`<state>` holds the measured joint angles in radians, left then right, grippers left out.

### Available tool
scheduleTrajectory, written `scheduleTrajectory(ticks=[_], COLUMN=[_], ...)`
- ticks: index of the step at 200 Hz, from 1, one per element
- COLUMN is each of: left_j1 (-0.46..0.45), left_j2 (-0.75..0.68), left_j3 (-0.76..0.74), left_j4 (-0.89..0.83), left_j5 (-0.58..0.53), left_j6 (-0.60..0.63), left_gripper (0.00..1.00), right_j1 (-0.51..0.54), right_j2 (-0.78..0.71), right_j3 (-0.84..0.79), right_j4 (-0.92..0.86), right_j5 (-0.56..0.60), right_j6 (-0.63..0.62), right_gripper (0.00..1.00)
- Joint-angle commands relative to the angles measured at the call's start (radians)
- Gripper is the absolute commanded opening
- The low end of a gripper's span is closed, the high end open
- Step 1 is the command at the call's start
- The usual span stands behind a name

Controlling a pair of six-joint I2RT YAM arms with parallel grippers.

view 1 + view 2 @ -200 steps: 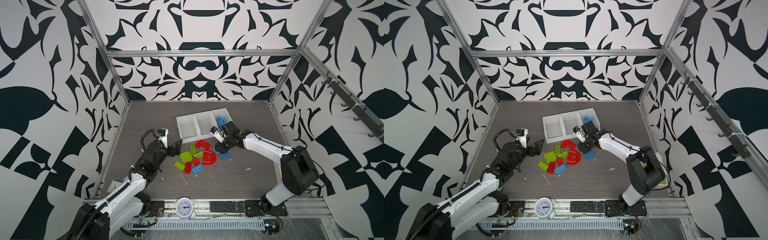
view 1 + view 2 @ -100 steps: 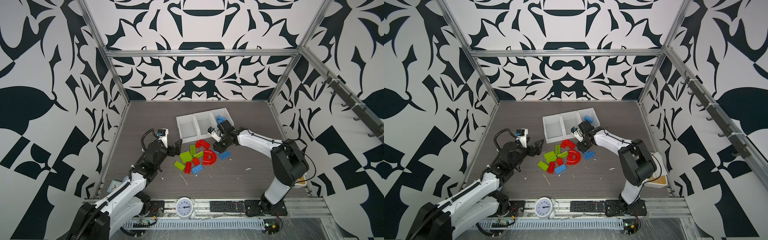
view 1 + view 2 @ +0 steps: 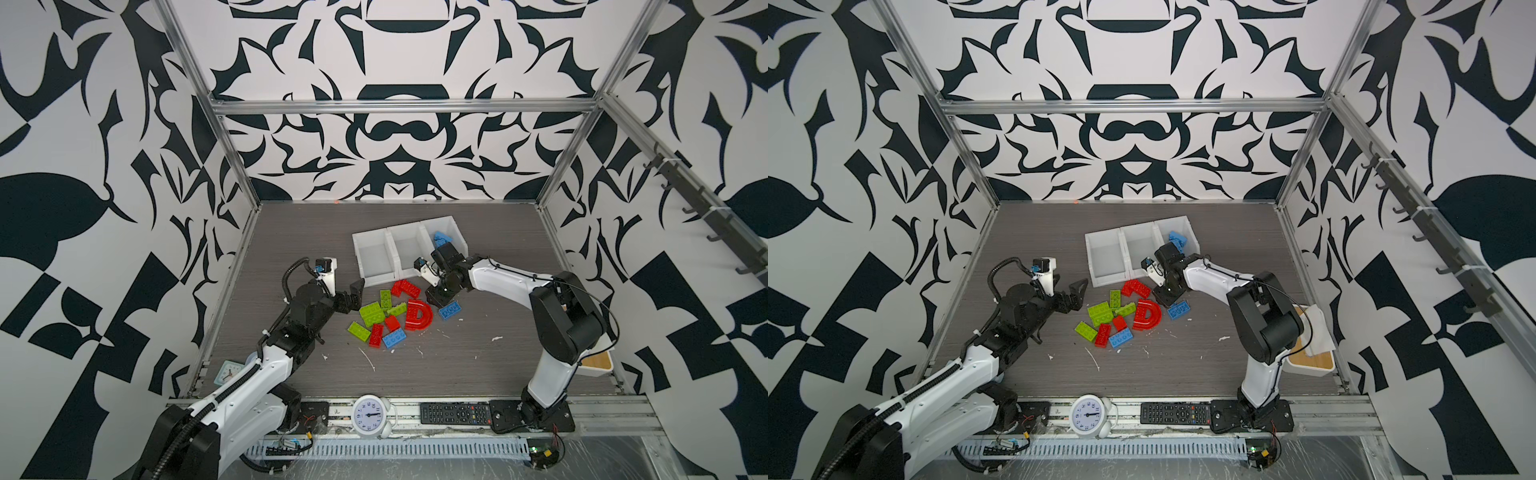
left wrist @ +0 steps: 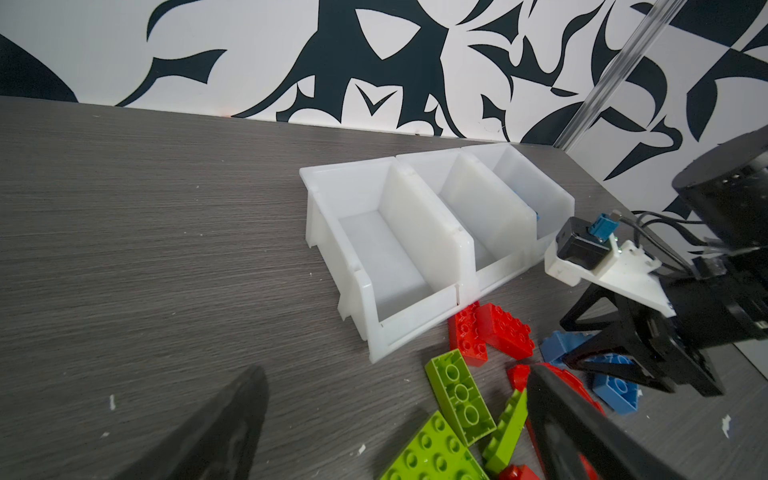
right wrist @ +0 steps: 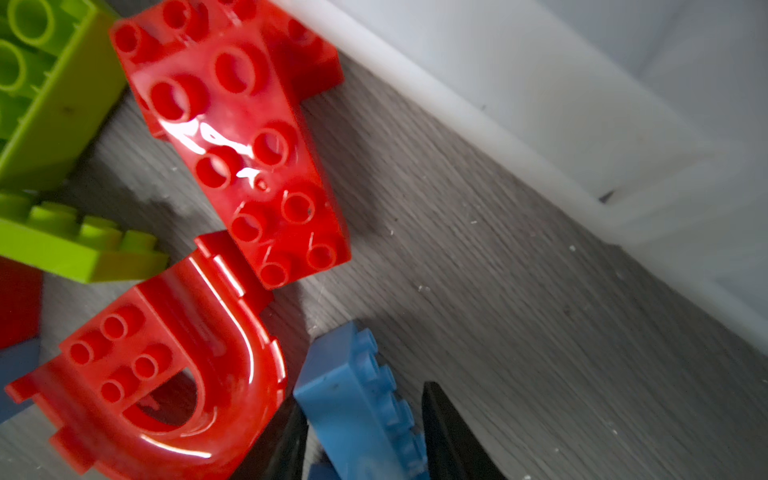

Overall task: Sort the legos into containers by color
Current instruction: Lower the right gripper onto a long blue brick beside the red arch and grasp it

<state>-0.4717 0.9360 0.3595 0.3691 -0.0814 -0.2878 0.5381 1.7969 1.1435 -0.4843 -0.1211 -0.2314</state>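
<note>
Red, lime green and blue legos lie in a pile mid-table, among them a red D-shaped arch (image 3: 419, 313) (image 5: 166, 395), a red brick (image 3: 405, 287) and green bricks (image 3: 372, 311). The three joined white containers (image 3: 376, 257) stand just behind; the right one holds blue bricks (image 3: 441, 239). My right gripper (image 3: 438, 297) (image 5: 365, 399) is down beside the arch, closing on a blue brick (image 5: 357, 407) tipped on its edge. Another blue brick (image 3: 450, 309) lies next to it. My left gripper (image 3: 353, 295) (image 4: 395, 428) hangs open at the pile's left edge, holding nothing.
A white alarm clock (image 3: 371, 415) and a black remote (image 3: 455, 412) lie on the front rail. A white box with a wooden lid (image 3: 596, 363) sits at the right, behind my right arm. A small teal clock (image 3: 227, 371) is at the front left. White scraps dot the table.
My right arm's elbow has swung inward, its gripper has dropped slightly toward the pile, and its jaws have narrowed around the blue brick. The left arm has not moved.
</note>
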Motion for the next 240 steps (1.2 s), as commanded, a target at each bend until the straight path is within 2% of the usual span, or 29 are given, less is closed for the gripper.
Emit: scheduleTrajectory(ticks=[1, 86, 110, 148, 196, 240], left_j1=[-0.001, -0.001, -0.001, -0.002, -0.002, -0.002], left_j2=[-0.002, -0.01, -0.019, -0.018, -0.022, -0.021], left_j3=[0.011, 0.011, 0.007, 0.008, 0.007, 0.007], left_j4=[-0.004, -0.01, -0.012, -0.011, -0.011, -0.012], left_j5=[0.005, 0.002, -0.001, -0.001, 0.001, 0.002], left_j6=[0.004, 0.007, 0.005, 0.003, 0.002, 0.0], left_gripper=[0.99, 1.0, 0.99, 0.99, 1.0, 0.99], right_j1=[0.004, 0.004, 0.003, -0.004, -0.052, -0.137], right_j2=[-0.001, -0.019, -0.043, -0.111, -0.199, -0.259], right_j3=[0.025, -0.002, -0.021, -0.046, -0.065, 0.0], right_j4=[0.001, 0.049, 0.061, 0.086, 0.094, 0.064], right_j5=[0.017, 0.076, 0.086, 0.077, 0.054, 0.053], right_j6=[0.001, 0.073, 0.109, 0.176, 0.223, 0.242], right_gripper=[0.45, 0.31, 0.25, 0.22, 0.18, 0.16])
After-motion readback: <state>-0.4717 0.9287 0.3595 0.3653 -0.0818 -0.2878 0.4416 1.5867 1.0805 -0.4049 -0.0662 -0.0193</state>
